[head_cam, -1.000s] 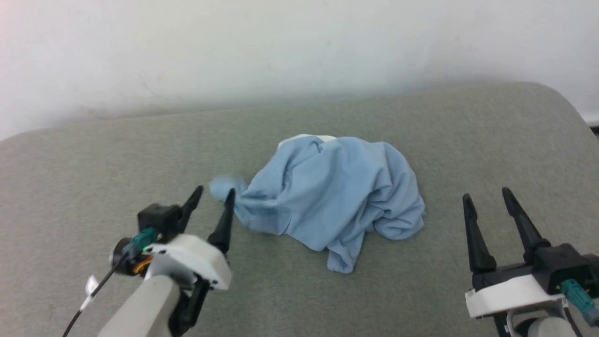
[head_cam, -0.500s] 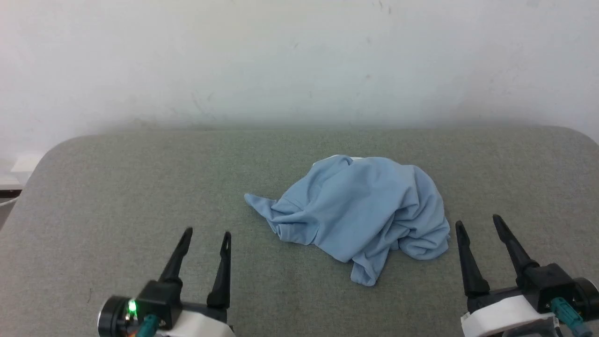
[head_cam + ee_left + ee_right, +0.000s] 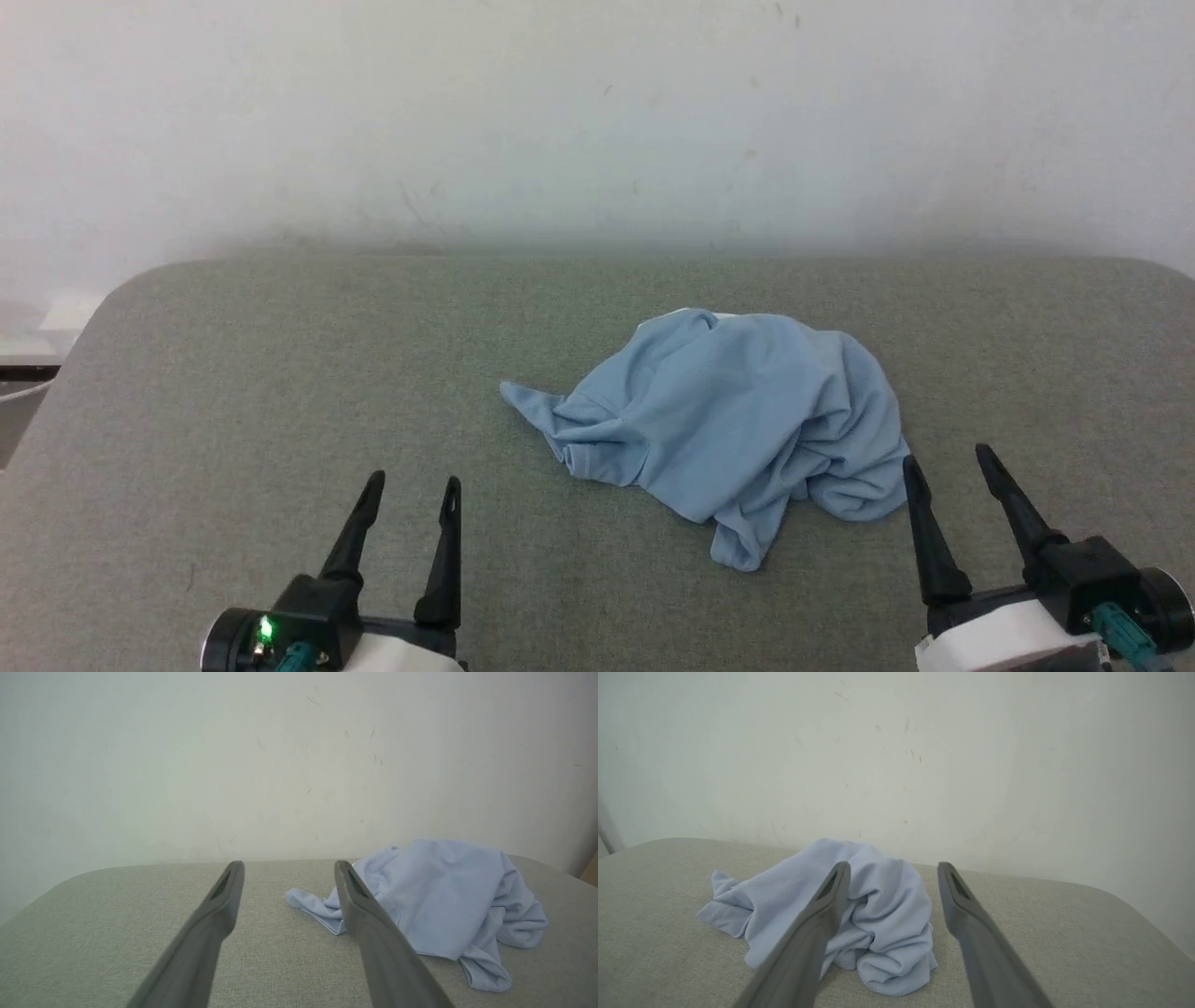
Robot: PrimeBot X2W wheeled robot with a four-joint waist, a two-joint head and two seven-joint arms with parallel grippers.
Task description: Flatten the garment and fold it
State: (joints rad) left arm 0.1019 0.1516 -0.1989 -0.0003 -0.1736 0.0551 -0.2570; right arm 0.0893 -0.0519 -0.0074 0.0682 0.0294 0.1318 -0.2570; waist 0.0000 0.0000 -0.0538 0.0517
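The garment is a light blue knit shirt lying in a crumpled heap right of the table's middle, with a sliver of white at its far edge. One corner trails out to the left. My left gripper stands open at the lower left, well clear of the cloth, nothing between its fingers. My right gripper is open at the lower right, its left fingertip close beside the heap's right edge. The garment lies right of the left gripper in the left wrist view. Ahead and left of the right gripper lies the garment.
The grey-green padded table has rounded far corners and ends at a white wall. Beyond the table's left edge something pale and dark shows low down.
The left gripper has moved away from the shirt's left corner and drawn back toward me. That corner now lies flat on the table. The head camera has tilted up.
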